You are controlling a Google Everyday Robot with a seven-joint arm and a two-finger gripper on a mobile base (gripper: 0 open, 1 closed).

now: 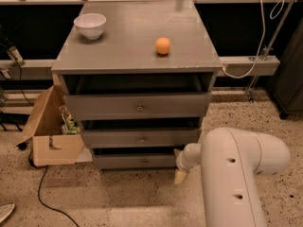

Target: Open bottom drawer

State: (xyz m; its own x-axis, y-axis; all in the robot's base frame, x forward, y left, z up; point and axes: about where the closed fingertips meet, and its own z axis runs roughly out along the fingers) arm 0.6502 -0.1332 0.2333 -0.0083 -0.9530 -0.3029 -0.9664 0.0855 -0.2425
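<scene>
The grey cabinet (pixel 132 46) has three drawers. The bottom drawer (pixel 118 161) is the narrowest, lowest front, with a small round brass knob (pixel 145 162) at its centre. It stands slightly out, like the two above it. My gripper (pixel 180 175) hangs just off the bottom drawer's right end, low near the floor and right of the knob. My white arm (pixel 236 174) fills the lower right of the view.
The middle drawer (pixel 142 138) and top drawer (pixel 139 107) sit above. A white bowl (pixel 90 25) and an orange ball (pixel 163 46) rest on the cabinet top. An open cardboard box (pixel 49 136) stands to the left. A black cable (pixel 47 197) lies on the speckled floor.
</scene>
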